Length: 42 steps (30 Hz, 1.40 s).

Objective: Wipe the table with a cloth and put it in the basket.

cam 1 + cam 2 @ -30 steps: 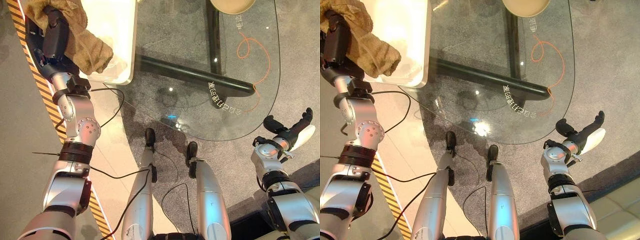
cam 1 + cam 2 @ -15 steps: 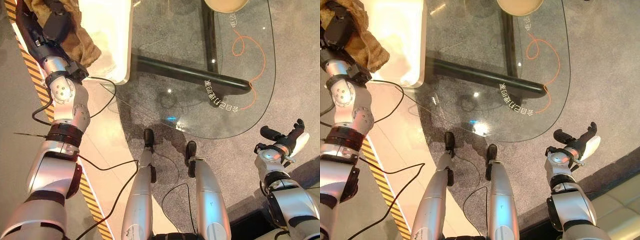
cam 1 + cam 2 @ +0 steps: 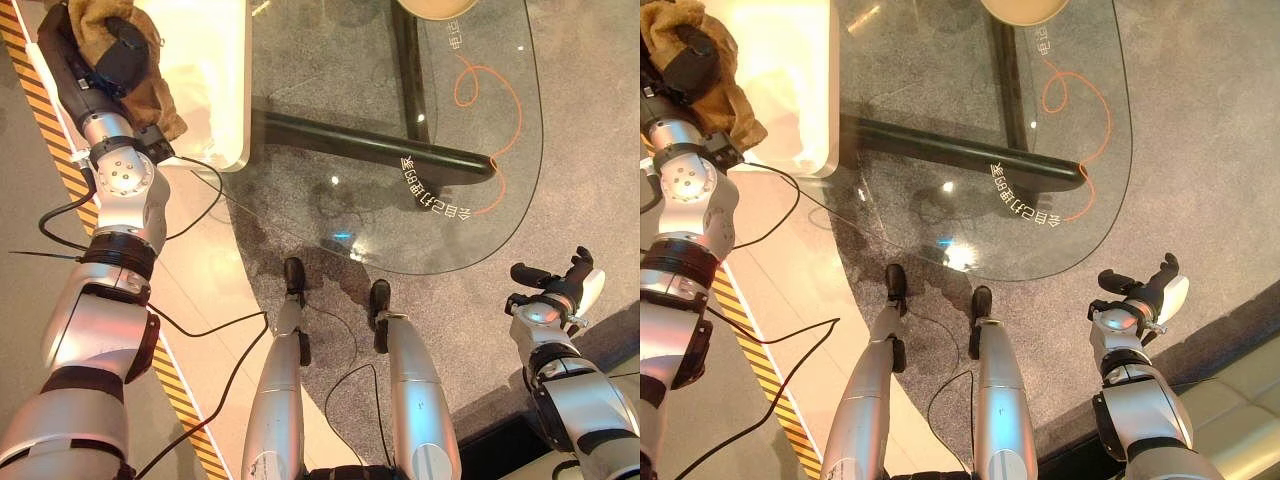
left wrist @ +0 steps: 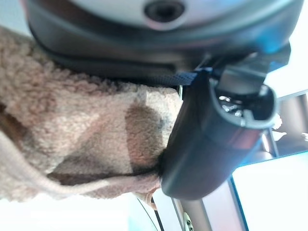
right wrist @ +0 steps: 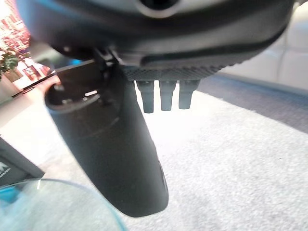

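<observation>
Left hand (image 3: 118, 55) clenched on fluffy tan cloth (image 3: 150, 95), upper left of frame, over white rectangular basket (image 3: 222, 90) for drop. Right hand (image 3: 560, 290) lower right, fingers relaxed apart, clear of oval glass table (image 3: 440, 215).

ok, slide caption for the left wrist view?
Left robot hand gripping the tan fleecy cloth, thumb pressed against it.

You get two head eyes looking straight down, sharing the glass table (image 3: 400, 200) and grey carpet (image 3: 1200, 150). Each wrist camera looks along its hand, very close.
</observation>
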Available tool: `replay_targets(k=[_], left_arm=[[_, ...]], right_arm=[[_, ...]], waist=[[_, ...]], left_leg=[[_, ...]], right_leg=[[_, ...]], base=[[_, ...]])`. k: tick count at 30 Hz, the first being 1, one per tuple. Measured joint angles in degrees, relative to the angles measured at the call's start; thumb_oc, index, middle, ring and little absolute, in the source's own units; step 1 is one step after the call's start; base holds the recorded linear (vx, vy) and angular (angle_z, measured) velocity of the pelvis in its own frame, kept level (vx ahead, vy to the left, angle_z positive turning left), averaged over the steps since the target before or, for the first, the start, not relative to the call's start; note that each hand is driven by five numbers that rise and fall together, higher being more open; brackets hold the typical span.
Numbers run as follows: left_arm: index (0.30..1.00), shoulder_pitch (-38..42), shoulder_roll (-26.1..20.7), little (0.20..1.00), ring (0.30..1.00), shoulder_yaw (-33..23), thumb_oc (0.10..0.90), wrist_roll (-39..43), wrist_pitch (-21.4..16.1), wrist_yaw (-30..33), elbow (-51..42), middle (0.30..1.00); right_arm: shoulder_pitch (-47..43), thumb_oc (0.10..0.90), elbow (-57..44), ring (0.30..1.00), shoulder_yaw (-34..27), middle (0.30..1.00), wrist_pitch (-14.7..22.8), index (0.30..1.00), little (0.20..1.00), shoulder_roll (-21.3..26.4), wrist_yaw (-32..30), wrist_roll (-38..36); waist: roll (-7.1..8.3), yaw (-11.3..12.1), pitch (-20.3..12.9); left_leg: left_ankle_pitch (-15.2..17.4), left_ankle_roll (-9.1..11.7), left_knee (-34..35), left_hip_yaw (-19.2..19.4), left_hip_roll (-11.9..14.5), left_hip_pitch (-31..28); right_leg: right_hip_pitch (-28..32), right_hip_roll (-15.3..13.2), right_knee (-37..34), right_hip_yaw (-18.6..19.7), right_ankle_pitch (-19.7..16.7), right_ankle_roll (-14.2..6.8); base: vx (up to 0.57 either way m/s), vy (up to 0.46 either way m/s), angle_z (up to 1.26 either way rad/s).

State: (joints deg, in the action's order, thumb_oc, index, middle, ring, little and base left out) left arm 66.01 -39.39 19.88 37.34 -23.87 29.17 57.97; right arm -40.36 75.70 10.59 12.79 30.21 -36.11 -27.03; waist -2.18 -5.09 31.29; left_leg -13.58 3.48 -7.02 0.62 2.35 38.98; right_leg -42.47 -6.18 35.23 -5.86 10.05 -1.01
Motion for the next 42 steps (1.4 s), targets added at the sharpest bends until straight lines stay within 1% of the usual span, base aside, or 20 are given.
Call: replay_targets(k=[2, 4, 6, 9, 12, 16, 18, 20, 24, 25, 26, 36, 40, 42], left_arm=[[0.300, 0.24, -0.02, 0.200, 0.300, 0.24, 0.100, -0.52, 0.85, 0.46, 0.30, 0.300], [0.300, 1.47, -0.12, 0.200, 0.300, 2.07, 0.100, -1.59, 2.12, 1.27, 1.66, 0.300], [0.300, 1.85, -0.12, 0.200, 0.300, 2.48, 0.100, -2.31, 3.01, 1.34, 2.17, 0.300], [0.300, 2.87, -0.21, 0.200, 0.300, 4.21, 0.100, -3.35, 3.75, 1.37, 3.28, 0.300], [0.300, 3.86, -0.23, 0.200, 0.300, 4.29, 0.100, -4.43, 4.89, 1.36, 4.27, 0.300], [0.300, 4.02, -0.23, 0.200, 0.300, 4.38, 0.100, -4.50, 5.19, 1.22, 4.31, 0.300], [0.300, 4.16, -0.24, 0.200, 0.300, 4.79, 0.100, -4.53, 6.07, 0.97, 4.30, 0.300], [0.300, 4.76, -0.46, 0.200, 0.300, 6.63, 0.100, -4.59, 7.31, 0.25, 4.31, 0.300], [0.300, 5.57, -0.46, 0.200, 0.300, 6.68, 0.100, -5.62, 8.12, -0.40, 4.30, 0.300], [0.486, 5.81, -0.46, 0.417, 0.486, 6.69, 0.317, -5.80, 8.82, -0.53, 4.31, 0.486], [0.900, 5.96, -0.46, 0.900, 0.900, 6.69, 0.800, -5.80, 9.44, -0.74, 4.31, 0.900], [0.900, 6.31, -0.83, 0.900, 0.900, 6.70, 0.800, -5.76, 9.71, -0.93, 4.53, 0.900], [0.900, 6.95, -2.08, 0.900, 0.900, 6.70, 0.800, -5.75, 9.70, -0.90, 4.43, 0.900], [0.900, 7.53, -2.23, 0.900, 0.900, 6.69, 0.800, -5.75, 9.70, -0.88, 4.44, 0.900]], right_arm=[[0.13, 0.800, 0.44, 0.900, 0.03, 0.900, -0.44, 0.900, 0.900, 0.13, 0.03, 0.00], [0.26, 0.800, 0.46, 0.900, 0.22, 0.900, -0.84, 0.900, 0.900, 0.51, 0.09, 0.00], [0.25, 0.800, 0.46, 0.900, 1.05, 0.900, -0.91, 0.900, 0.900, 0.61, 0.11, 0.00], [0.21, 0.800, 0.44, 0.900, 1.18, 0.900, -0.94, 0.900, 0.900, 0.62, 0.26, 0.01], [0.04, 0.800, 0.40, 0.900, 1.35, 0.900, -0.93, 0.900, 0.900, 0.63, 0.56, 0.02], [-0.07, 0.800, 0.39, 0.900, 1.66, 0.900, -0.93, 0.900, 0.900, 0.63, 1.03, 0.02], [-0.15, 0.800, 0.39, 0.900, 1.88, 0.900, -0.92, 0.900, 0.900, 0.65, 1.08, 0.02], [-0.16, 0.800, 0.40, 0.900, 1.88, 0.900, -0.88, 0.900, 0.900, 0.80, 1.11, 0.02], [-0.21, 0.800, 0.40, 0.900, 1.88, 0.900, -0.85, 0.900, 0.900, 0.86, 1.19, 0.03], [-0.18, 0.800, 0.40, 0.900, 1.88, 0.900, -0.85, 0.900, 0.900, 0.86, 1.19, 0.03], [-0.17, 0.800, 0.39, 0.900, 1.89, 0.900, -0.85, 0.900, 0.900, 0.87, 1.19, 0.04], [-0.88, 0.800, 0.37, 0.900, 1.96, 0.900, -0.39, 0.900, 0.900, 0.87, 1.20, 0.08], [-0.88, 0.800, 0.42, 0.900, 1.95, 0.900, -0.38, 0.900, 0.900, 0.87, 1.22, 0.08], [-0.89, 0.800, 0.45, 0.900, 1.95, 0.900, -0.38, 0.900, 0.900, 0.92, 1.22, 0.07]], waist=[[0.00, -0.04, 0.00], [0.00, 0.00, 0.00], [0.00, -0.23, 0.00], [0.00, -0.49, 0.00], [0.00, -0.95, 0.00], [0.00, -1.15, 0.00], [0.00, -1.23, 0.00], [0.00, -1.23, 0.00], [0.00, -1.35, 0.00], [0.00, -1.39, 0.00], [0.00, -1.43, 0.00], [0.00, -1.42, 0.00], [0.00, -1.37, 0.00], [0.00, -1.30, -0.01]], left_leg=[[0.19, -0.22, 0.06, 0.08, 0.07, 0.03], [0.20, -0.22, 0.14, 0.24, 0.15, 0.20], [0.20, -0.22, 0.18, 0.36, 0.18, 0.23], [0.19, -0.20, 0.23, 0.47, 0.15, 0.42], [-0.11, -0.29, 0.25, 0.50, 0.07, 0.57], [-0.13, -0.30, 0.25, 0.51, 0.10, 0.60], [0.06, -0.07, 0.25, 0.54, 0.15, 0.65], [0.26, -0.27, 0.25, 0.55, 0.16, 1.13], [0.25, -0.27, 0.23, 0.56, 0.17, 1.93], [0.15, -0.15, 0.23, 0.56, 0.16, 2.00], [-0.14, -0.29, 0.22, 0.62, 0.13, 2.02], [-0.36, -0.26, 0.05, 0.61, 0.15, 1.83], [0.23, -0.24, 0.10, 0.61, 0.20, 1.72], [1.18, -0.21, 0.08, 0.61, 0.14, 1.87]], right_leg=[[-0.18, 0.07, -0.10, 0.15, -0.12, 0.08], [-0.43, 0.11, -0.14, 0.21, -0.27, 0.14], [-0.44, 0.12, -0.35, 0.24, -0.38, 0.13], [-0.53, 0.11, -0.50, 0.26, -0.45, 0.04], [-0.57, 0.11, -0.58, 0.29, -0.48, -0.02], [-0.67, 0.16, -0.57, 0.24, -0.47, -0.02], [-0.81, 0.20, -0.47, 0.25, -0.46, -0.02], [-1.36, 0.21, -0.50, 0.30, -0.46, -0.01], [-2.21, 0.20, -0.43, 0.59, -0.56, 0.03], [-2.22, 0.21, -0.34, 0.59, -0.60, 0.01], [-2.22, 0.20, -0.40, 0.61, -0.61, 0.00], [-2.22, 0.19, 0.12, 0.46, -0.60, 0.00], [-2.27, 0.24, -0.04, 0.76, -0.64, 0.11], [-2.26, 0.17, -0.60, 0.78, -0.81, 0.20]], base=[[0.00, 0.021, -0.05], [0.00, 0.017, -0.04], [0.00, 0.009, -0.02], [0.00, 0.000, 0.00], [0.00, 0.000, 0.00], [0.00, 0.000, 0.00], [0.00, 0.000, 0.00], [0.00, 0.000, 0.00], [0.00, 0.000, 0.00], [0.00, 0.000, 0.00], [0.00, 0.000, 0.00], [0.00, 0.000, 0.00], [0.00, 0.000, 0.00], [0.00, 0.000, 0.00]])
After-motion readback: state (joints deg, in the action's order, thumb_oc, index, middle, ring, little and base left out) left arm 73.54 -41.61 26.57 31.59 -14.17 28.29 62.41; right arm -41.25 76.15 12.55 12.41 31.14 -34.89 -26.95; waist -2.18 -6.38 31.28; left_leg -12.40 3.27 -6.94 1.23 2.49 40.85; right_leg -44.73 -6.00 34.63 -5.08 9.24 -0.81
